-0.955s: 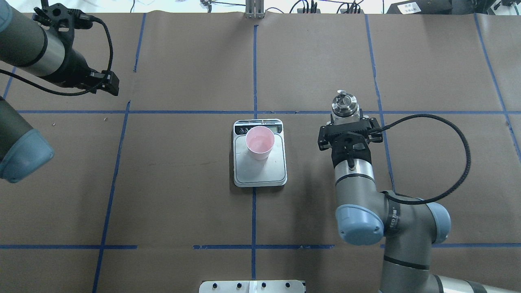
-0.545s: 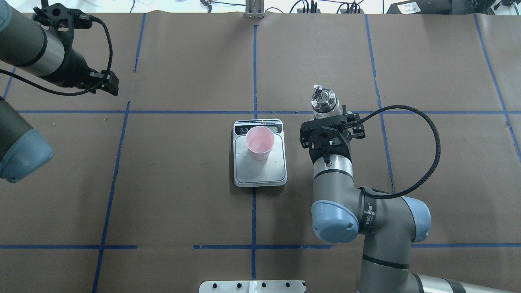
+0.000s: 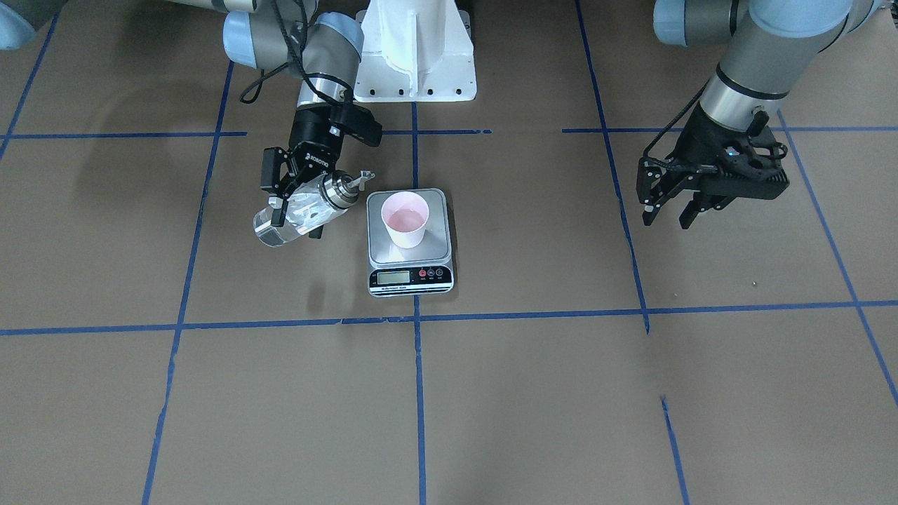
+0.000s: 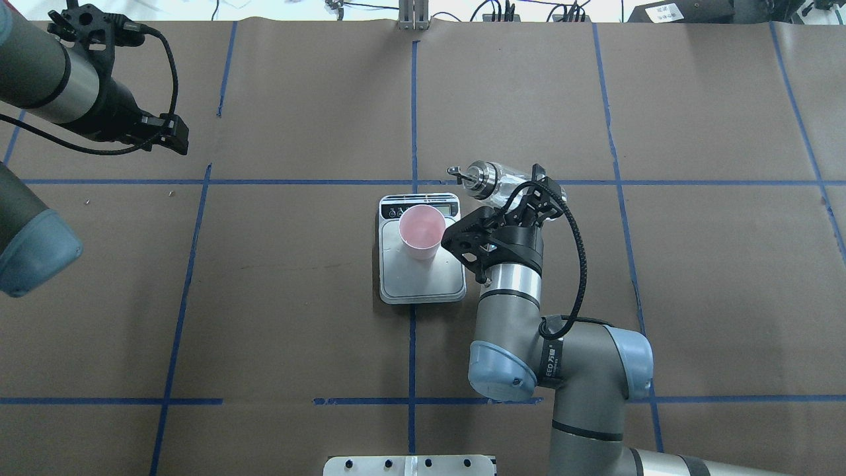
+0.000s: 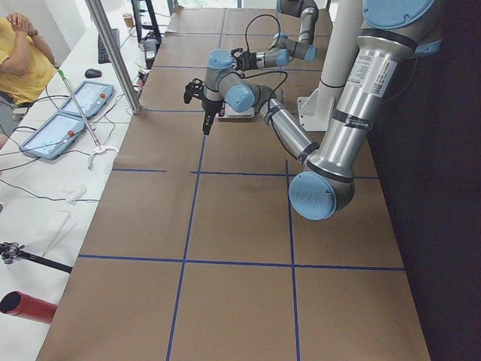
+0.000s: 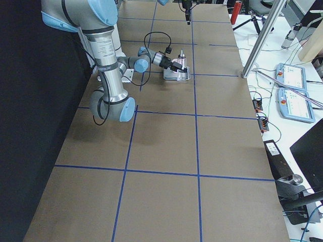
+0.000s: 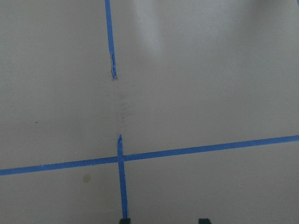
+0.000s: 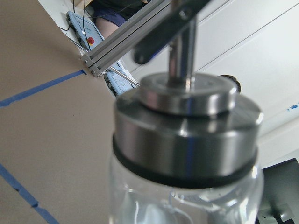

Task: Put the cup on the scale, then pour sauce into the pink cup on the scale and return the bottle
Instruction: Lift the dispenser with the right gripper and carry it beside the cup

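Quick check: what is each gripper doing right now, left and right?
Left gripper: open, holding nothing.
Right gripper: shut on the small clear glass bottle with the silver metal spout cap, which is tilted.

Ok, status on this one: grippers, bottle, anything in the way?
Right gripper shut on bottle, tilted, spout beside cup, not over it. Left gripper open, empty, well aside. Cup upright on scale; nothing between spout and cup.
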`<action>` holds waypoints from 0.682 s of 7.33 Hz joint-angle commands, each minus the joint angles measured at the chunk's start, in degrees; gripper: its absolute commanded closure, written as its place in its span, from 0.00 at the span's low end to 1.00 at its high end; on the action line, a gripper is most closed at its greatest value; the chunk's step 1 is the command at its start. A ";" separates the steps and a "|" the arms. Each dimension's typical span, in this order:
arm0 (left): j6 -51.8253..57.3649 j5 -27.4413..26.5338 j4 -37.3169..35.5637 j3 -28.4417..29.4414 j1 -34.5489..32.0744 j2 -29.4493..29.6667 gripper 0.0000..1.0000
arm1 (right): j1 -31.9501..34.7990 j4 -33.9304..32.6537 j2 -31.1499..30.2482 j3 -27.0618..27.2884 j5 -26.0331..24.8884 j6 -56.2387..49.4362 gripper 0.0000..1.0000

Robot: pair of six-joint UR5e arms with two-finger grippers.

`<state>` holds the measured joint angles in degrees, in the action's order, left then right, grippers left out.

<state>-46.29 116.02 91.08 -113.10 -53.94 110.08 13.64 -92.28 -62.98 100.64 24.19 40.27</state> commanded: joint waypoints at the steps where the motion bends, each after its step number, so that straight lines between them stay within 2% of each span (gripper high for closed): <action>1: 0.06 0.00 0.06 0.07 -0.02 -0.04 0.42 | -0.28 -0.79 0.32 -1.93 -1.42 -4.03 1.00; 2: 0.06 0.00 0.06 0.42 0.07 -0.12 0.42 | -0.20 -1.93 0.75 -2.46 -3.77 -7.97 1.00; 5: 0.06 0.09 0.32 0.42 0.07 -0.39 0.41 | -0.20 -7.19 0.58 -3.08 -5.02 -10.99 1.00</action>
<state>-46.23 116.07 91.30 -112.71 -53.90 109.76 13.44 -96.86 -62.32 97.80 19.99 30.47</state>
